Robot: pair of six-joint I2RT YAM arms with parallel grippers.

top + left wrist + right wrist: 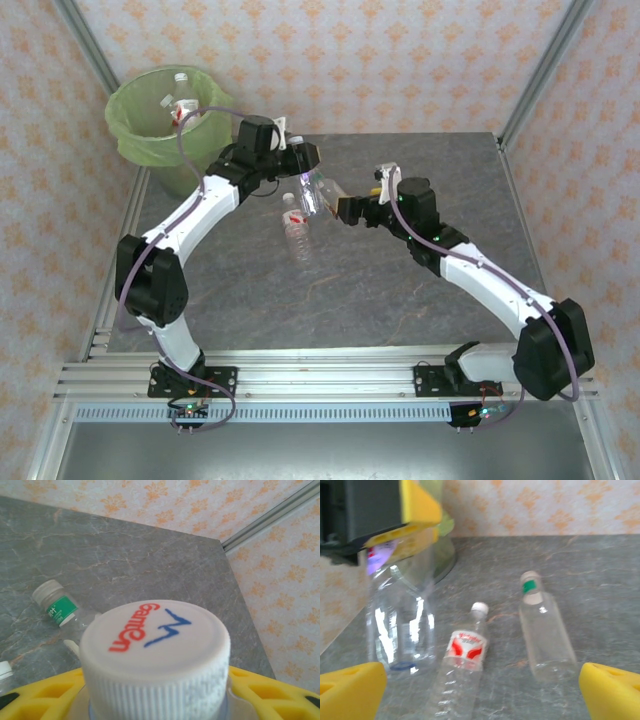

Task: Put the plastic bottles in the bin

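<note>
since the left gripper [300, 160] is pinching the clear bottle [315, 190] at the neck, just under its white cap [155, 645], the body is hanging free below the yellow fingers [270, 692]. this hold looks suited to carrying it over a rim. right gripper [348, 208] is sitting just beside that bottle, fingers spread wide and gripping nothing, probably giving room. bin [130, 140] is standing at the far-left table corner, with several bottles [183, 103] lying inside. red-label bottle [462, 662] and green-label bottle [542, 630] are lying on their sides on the table [400, 300], near the grippers, likely waiting their turn.
</note>
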